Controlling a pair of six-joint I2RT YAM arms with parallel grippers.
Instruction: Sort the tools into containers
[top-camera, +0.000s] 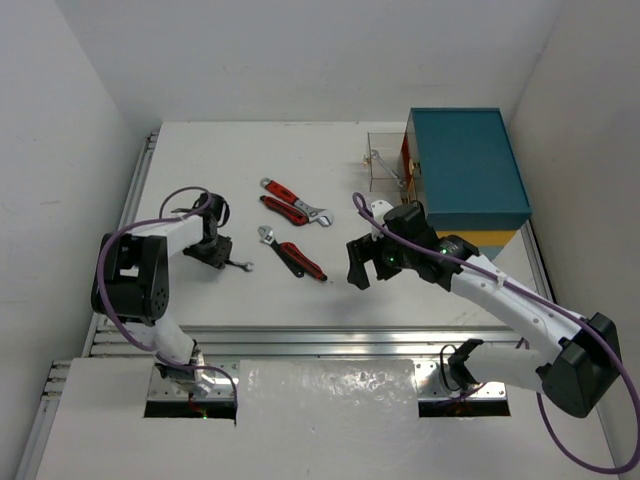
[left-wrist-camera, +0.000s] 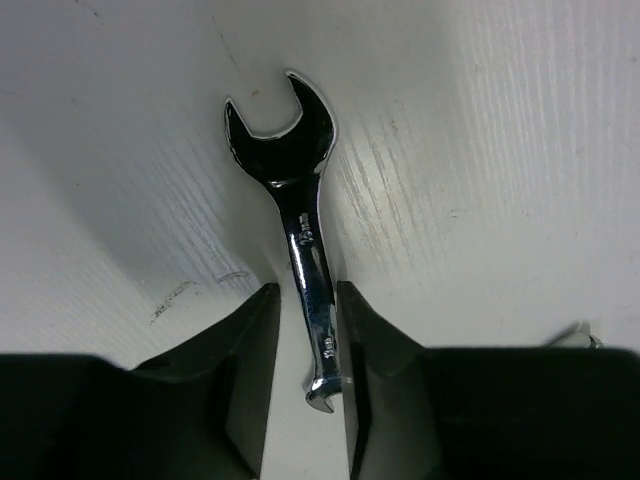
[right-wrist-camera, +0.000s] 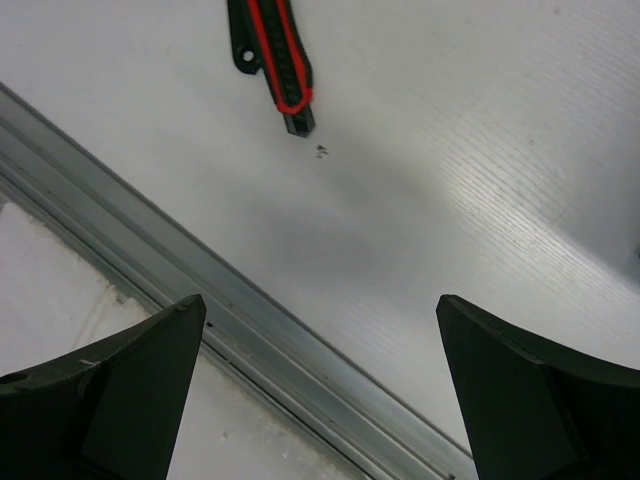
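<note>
The left gripper (left-wrist-camera: 305, 385) is down on the table (top-camera: 300, 290) at the left side, and its wrist view shows the jaws narrowed around the shank of a thin silver spanner (left-wrist-camera: 300, 240). The fingers (left-wrist-camera: 250, 380) flank the lower shank very closely; whether they are actually pressing the metal or just short of it cannot be told from here. The open-ended head points away from the gripper and lies flat on the white surface.

This spanner looks like polished steel: stiff, small, probably light, and slick. It lies low against the table, so the fingers need to reach right down beside it. A grip on the flat shank seems the sensible choice, though being near the tail end, the head may droop or swing once lifted. A firm squeeze should guard against slipping.

Over on the right, the right gripper (top-camera: 362, 262) hangs above the table with its jaws spread wide and nothing between them. Its wrist view catches the tail of a red-and-black utility knife ahead. From above, two adjustable wrenches (top-camera: 292, 203) lie mid-table, well apart from the teal box (top-camera: 468, 165) at the far right, which has a clear drawer (top-camera: 385, 160) pulled out on its left side.
</note>
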